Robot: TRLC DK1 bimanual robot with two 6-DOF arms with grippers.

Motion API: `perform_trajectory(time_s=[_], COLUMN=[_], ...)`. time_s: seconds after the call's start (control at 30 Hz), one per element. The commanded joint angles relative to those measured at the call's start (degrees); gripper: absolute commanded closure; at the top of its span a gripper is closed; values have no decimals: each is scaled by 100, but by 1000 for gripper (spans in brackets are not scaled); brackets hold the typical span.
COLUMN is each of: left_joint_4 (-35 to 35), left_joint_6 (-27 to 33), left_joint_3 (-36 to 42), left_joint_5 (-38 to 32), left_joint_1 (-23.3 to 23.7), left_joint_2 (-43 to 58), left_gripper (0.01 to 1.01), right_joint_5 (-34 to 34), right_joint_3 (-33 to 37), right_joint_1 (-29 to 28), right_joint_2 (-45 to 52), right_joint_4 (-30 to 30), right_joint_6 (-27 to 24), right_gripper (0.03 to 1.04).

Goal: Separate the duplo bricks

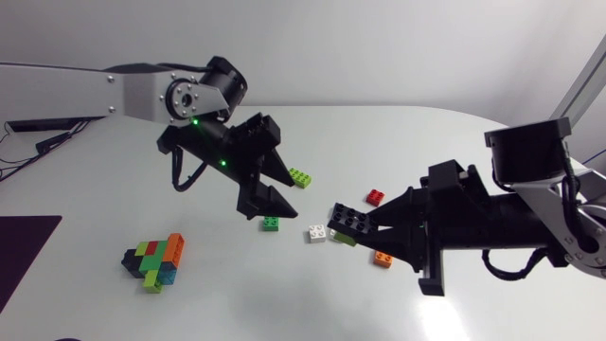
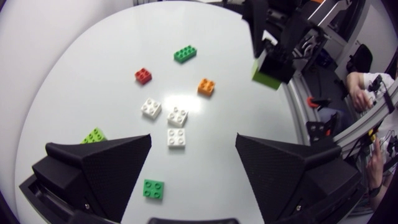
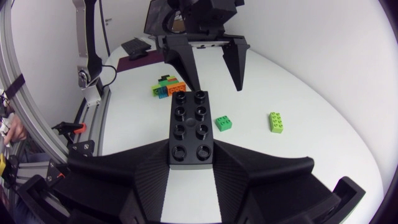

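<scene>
My right gripper point(image 1: 367, 229) is shut on a long black brick point(image 3: 191, 127), held off the table; a lime piece point(image 2: 268, 71) sticks to its underside. My left gripper point(image 1: 294, 199) hangs open and empty above a small green brick point(image 1: 271, 224), which lies on the table between and under its fingers point(image 2: 153, 188). In the right wrist view the left gripper point(image 3: 217, 87) stands just ahead of the black brick, fingers spread. A multicoloured stack of joined bricks point(image 1: 156, 260) lies at the front left.
Loose bricks lie on the white table point(image 1: 454, 133): a lime one point(image 1: 301, 176), a red one point(image 1: 375, 197), a white one point(image 1: 316, 233), an orange one point(image 1: 383, 258). The left wrist view shows three white bricks point(image 2: 176, 138) together. A dark mat point(image 1: 24, 251) covers the left edge.
</scene>
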Motion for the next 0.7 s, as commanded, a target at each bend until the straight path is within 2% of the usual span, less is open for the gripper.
perform_trajectory(time_s=[0.0, 0.3, 0.4, 0.67], left_joint_4=[-299, -685, -923, -958], left_joint_6=[-172, -312, -286, -286], left_joint_3=[179, 302, 425, 425], left_joint_5=[364, 1305, 1656, 1841], left_joint_1=[-138, -279, -261, -384], left_joint_2=[-53, 0, 44, 167], left_gripper=[57, 57, 57, 59], right_joint_5=[-264, -1302, -1398, -1574], right_joint_3=[180, 418, 444, 549], right_joint_1=[-110, -690, -726, -673], right_joint_2=[-31, 268, 382, 699], right_joint_4=[43, 245, 271, 579], right_joint_6=[372, 1013, 1049, 1514], right_gripper=[789, 789, 789, 789])
